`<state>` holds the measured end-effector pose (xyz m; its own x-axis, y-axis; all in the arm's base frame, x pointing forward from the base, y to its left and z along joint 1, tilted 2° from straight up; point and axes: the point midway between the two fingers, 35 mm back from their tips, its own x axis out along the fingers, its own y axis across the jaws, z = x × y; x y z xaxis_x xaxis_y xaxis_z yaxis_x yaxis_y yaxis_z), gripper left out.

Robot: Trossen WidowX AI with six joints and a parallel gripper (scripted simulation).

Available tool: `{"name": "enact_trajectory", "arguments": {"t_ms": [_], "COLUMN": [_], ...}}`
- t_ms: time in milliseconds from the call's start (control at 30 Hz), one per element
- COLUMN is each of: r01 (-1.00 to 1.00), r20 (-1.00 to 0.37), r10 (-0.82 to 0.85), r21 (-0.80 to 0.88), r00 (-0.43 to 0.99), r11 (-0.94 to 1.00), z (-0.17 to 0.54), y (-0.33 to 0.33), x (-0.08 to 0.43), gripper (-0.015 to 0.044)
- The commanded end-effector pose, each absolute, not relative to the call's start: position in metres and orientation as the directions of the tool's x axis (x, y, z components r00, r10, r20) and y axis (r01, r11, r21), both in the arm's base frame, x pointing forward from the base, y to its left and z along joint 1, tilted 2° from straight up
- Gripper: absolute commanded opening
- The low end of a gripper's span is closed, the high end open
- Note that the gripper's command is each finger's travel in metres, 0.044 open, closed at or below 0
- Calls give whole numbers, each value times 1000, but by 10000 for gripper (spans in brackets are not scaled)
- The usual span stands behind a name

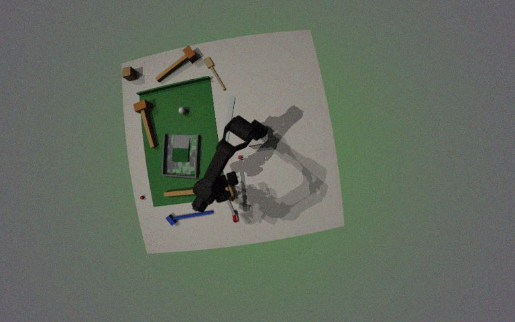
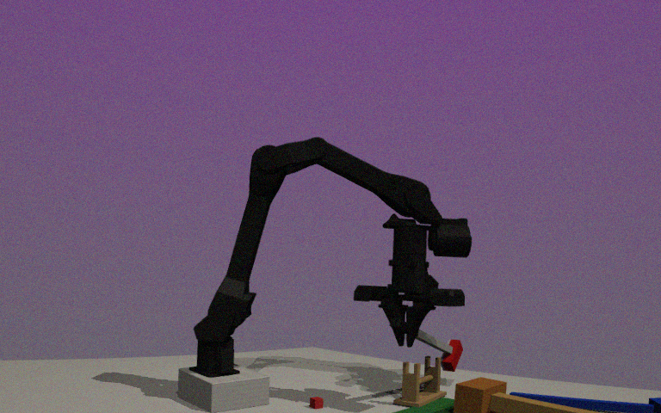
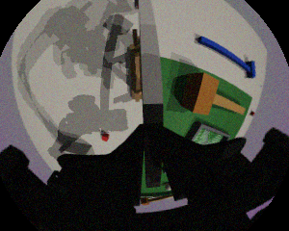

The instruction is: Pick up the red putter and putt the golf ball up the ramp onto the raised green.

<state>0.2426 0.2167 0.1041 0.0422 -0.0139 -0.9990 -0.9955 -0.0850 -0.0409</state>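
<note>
Clamped between my fingers, my pincer (image 2: 408,337) grips the grey shaft of the red putter (image 2: 451,354), low and right of centre in the exterior view; the shaft slants down to the right from my fingertips, and its red head hangs just above the small wooden stand (image 2: 419,385) without touching it. Through my wrist view the shaft runs straight up the middle of the frame between my dark fingers, with the red head at the very top edge. Just left of the shaft there I see the wooden stand from above, and to the right a wooden mallet (image 3: 205,95) lying on the green mat (image 3: 177,118), with a blue putter (image 3: 228,54) further right on the pale table (image 3: 183,13).

From the top view, my wrist sits at the lower right corner of the green mat, the red head (image 1: 235,217) poking out below it and the blue putter (image 1: 188,216) just to its left. Up the mat from me lies the raised green (image 1: 180,155), a grey-framed box near the mat's centre. Beyond it, toward the upper part of the mat, the golf ball (image 1: 182,110) rests alone, well apart from my pincer. Furthest away, at the upper left of the table, lie more wooden mallets (image 1: 176,64) and a wooden block (image 1: 129,72)
</note>
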Motion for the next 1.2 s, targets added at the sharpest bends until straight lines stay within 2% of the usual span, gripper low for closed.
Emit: {"name": "enact_trajectory", "arguments": {"t_ms": [0, 200, 433, 1167], "r01": [-995, -995, -996, -937], "r20": [-999, -999, -999, -998], "r10": [2, 2, -7, -1], "r21": [-54, -53, -49, -66], "r00": [54, 53, 50, 70], "r11": [-82, -82, -69, 342], "z": [134, 162, 154, 156], "y": [218, 216, 212, 114], "x": [242, 237, 241, 294], "gripper": [0, 0, 0, 0]}}
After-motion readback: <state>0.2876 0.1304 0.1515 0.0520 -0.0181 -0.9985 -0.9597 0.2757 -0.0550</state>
